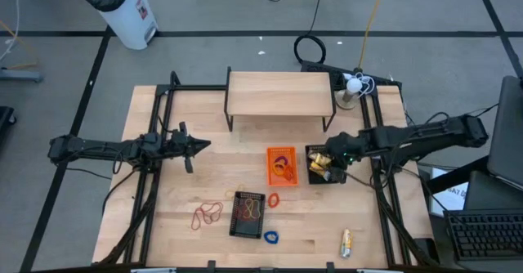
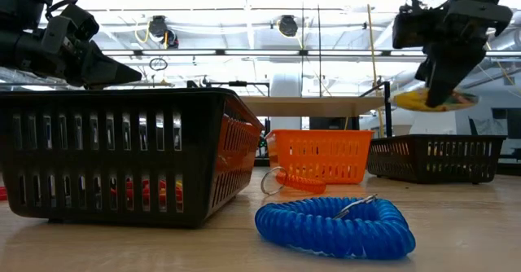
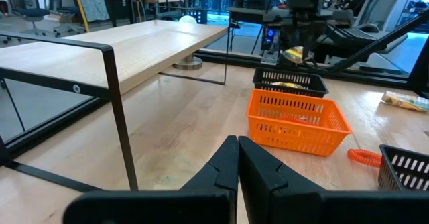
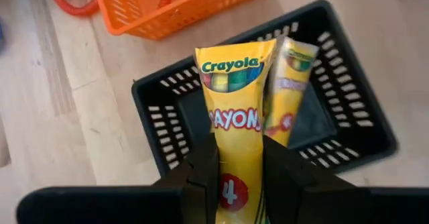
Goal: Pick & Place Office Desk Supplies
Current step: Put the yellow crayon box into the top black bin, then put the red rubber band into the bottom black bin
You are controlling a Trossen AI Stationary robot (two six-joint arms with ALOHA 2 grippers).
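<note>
1. Crayon packet (image 4: 236, 143) (yellow, marked Crayola) is pinched between the two fingers of the right tool (image 4: 236, 184), held lengthwise and hanging clear above the black basket (image 4: 167, 117) on the right side of the surface (image 1: 204, 118)
2. A second yellow packet (image 4: 289, 90) already lies in that basket, which suggests the packets are being sorted there; the held one sits over the opening, so I judge it is about to be dropped in
3. The right tool's jaws are partly closed, pressed against the packet's sides, gripping near its lower end so most of its length is free to fall past the rim
4. The right arm reaches in from the surface's right edge, stretched toward the middle, wrist turned downward over the basket; in the low view the tool (image 2: 444, 76) hangs well above the rim with the yellow packet showing beneath it
5. The orange basket (image 1: 282, 165) stands just beside the black one and holds loops; another black basket (image 1: 249, 214) sits nearer the front, with a blue coil (image 1: 270, 237), red bands (image 1: 207, 214) and one more packet (image 1: 346, 242) loose on the wood
6. The left tool (image 1: 189, 146) waits at the left side, shut and empty, raised off the surface (its arm lies level, pointing toward the centre)
</note>
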